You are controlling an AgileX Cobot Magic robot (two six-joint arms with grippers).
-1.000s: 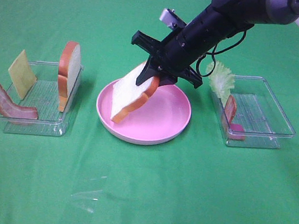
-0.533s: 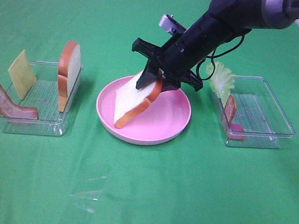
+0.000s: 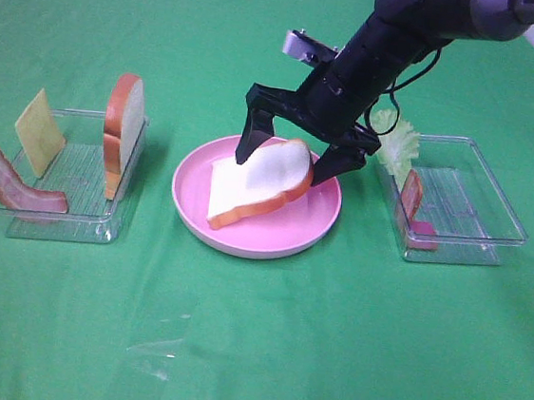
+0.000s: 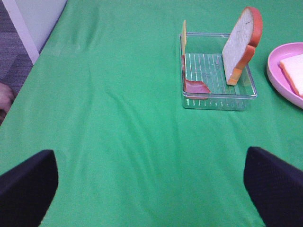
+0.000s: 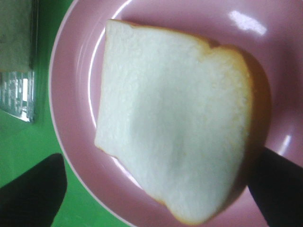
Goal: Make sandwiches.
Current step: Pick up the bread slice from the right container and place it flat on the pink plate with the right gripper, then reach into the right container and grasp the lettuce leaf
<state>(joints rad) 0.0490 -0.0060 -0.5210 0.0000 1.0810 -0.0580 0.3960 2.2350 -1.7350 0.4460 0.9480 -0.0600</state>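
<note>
One white bread slice (image 3: 259,180) with an orange-brown crust lies slightly tilted on the round pink plate (image 3: 272,239). My right gripper (image 3: 291,155) hangs just above it, open, with a finger on each side of the slice and nothing in its grip. The right wrist view looks straight down on the slice (image 5: 175,127) and the plate (image 5: 80,71). My left gripper (image 4: 151,189) is open over bare cloth, well short of the left tray (image 4: 215,97). That tray holds a second bread slice (image 3: 121,132) standing on edge, a yellow cheese square (image 3: 40,128) and a bacon strip (image 3: 15,188).
A clear tray (image 3: 482,199) right of the plate holds pale green lettuce (image 3: 397,142), a reddish strip (image 3: 411,194) and a pink piece (image 3: 423,237). Green cloth (image 3: 251,351) covers the whole table. The right arm (image 3: 399,32) reaches in from the upper right.
The right gripper has opened and let go of the bread slice. The slice has dropped from a steep tilt to lie nearly flat on the plate.
</note>
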